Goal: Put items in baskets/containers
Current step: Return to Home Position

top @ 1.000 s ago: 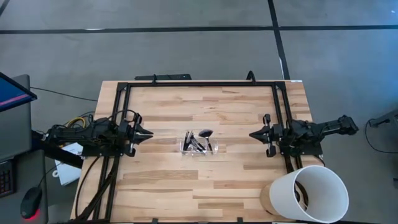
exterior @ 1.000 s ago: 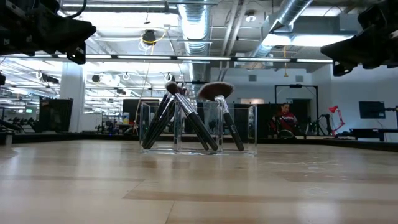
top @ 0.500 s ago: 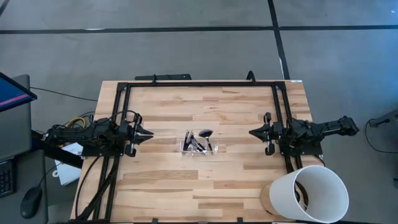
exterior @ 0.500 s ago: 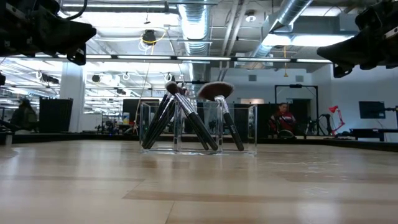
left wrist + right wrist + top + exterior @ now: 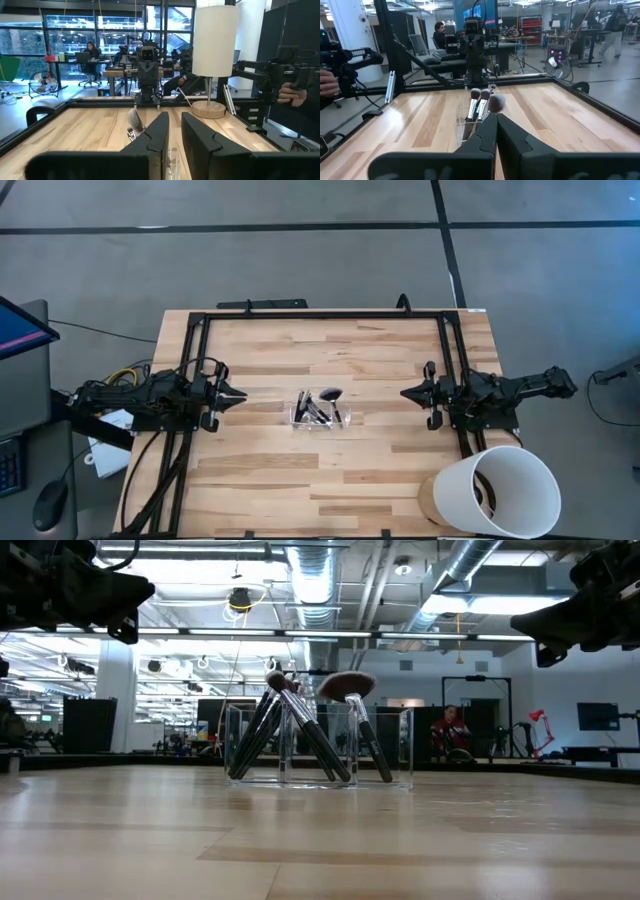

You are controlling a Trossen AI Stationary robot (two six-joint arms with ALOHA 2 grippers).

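The wooden table (image 5: 380, 470) filled the middle of the high view, with a black frame (image 5: 320, 314) running round its edges. A big white lamp (image 5: 505, 492) stood at a right-hand corner, just beside the right arm. The left gripper (image 5: 238, 395) hung raised over the table's left side and the right gripper (image 5: 406, 394) over its right side, both pointing inward at the centre and well apart from what sat there. The left gripper's fingers stood a narrow gap apart and held nothing; the right gripper's fingers were pressed together, also empty. Between the two, at mid-table, sat the clear tray (image 5: 395, 745), split into sections. The brushes (image 5: 300, 735) stood inside it, leaning with heads up and poking above its rim. The fan brush (image 5: 346, 686) spread widest, toward the tray's right side in the low view.
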